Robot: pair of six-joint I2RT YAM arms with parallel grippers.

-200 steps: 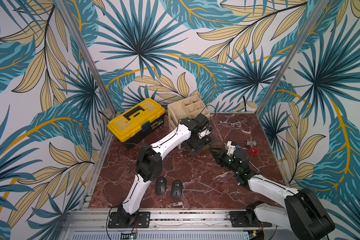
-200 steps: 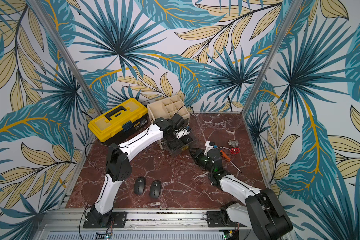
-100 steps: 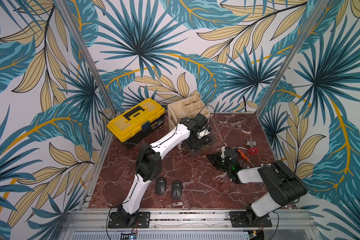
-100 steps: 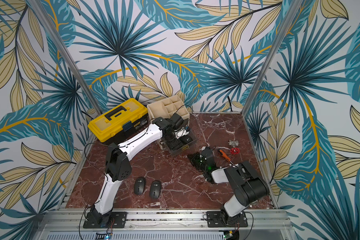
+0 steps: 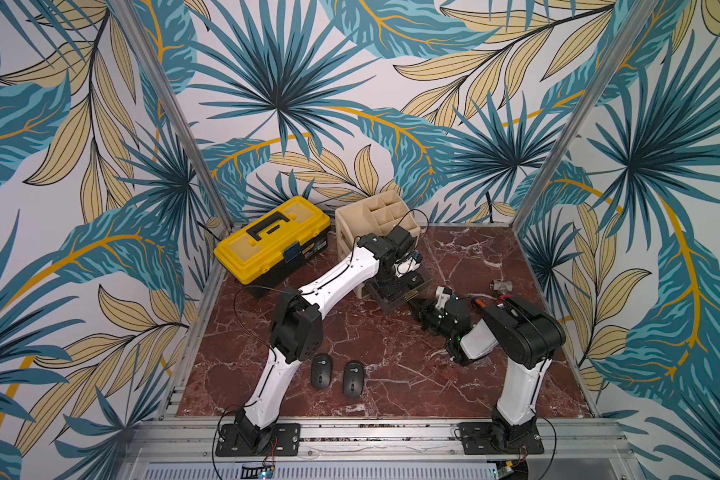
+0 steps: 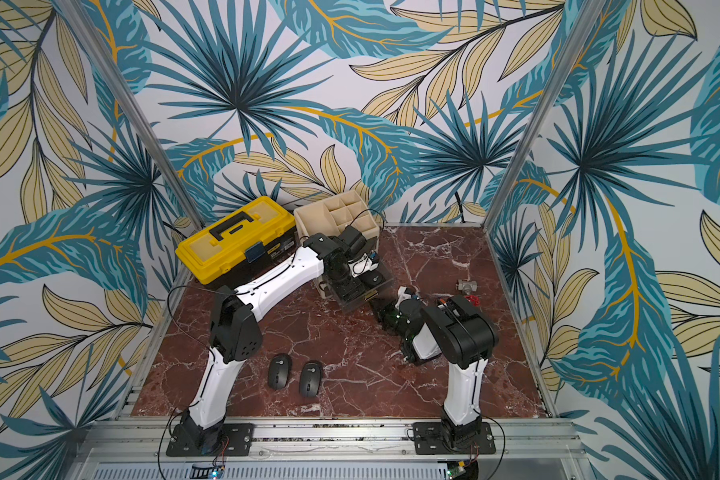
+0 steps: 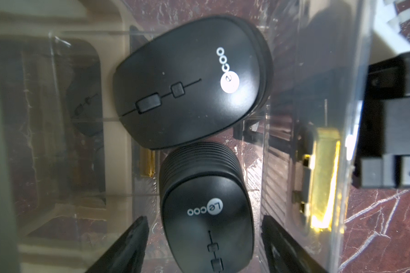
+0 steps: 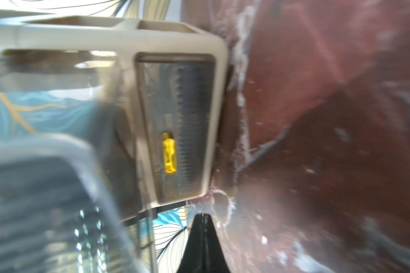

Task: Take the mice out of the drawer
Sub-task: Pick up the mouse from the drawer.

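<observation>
Two dark mice lie in the clear drawer (image 7: 327,71), which is pulled out of the beige organizer (image 5: 375,220). One mouse (image 7: 189,82) lies crosswise. The other mouse (image 7: 206,212) sits between the fingers of my left gripper (image 7: 204,236), which is open, with a gap on each side. In both top views that gripper (image 5: 393,286) points down into the drawer (image 5: 391,305). Two more mice (image 5: 321,370) (image 5: 353,378) lie on the table near the front. My right gripper (image 5: 418,309) is shut on nothing, low by the drawer's front; its tips (image 8: 200,227) are pressed together.
A yellow toolbox (image 5: 273,241) stands at the back left beside the organizer. A small metal valve (image 5: 500,286) and an orange-handled screwdriver (image 5: 479,302) lie at the right. A second drawer with a yellow handle (image 8: 168,153) sits closed in the organizer.
My right arm has folded upward with its elbow raised, and its gripper has closed. My left gripper stays over the drawer and has opened slightly wider.
</observation>
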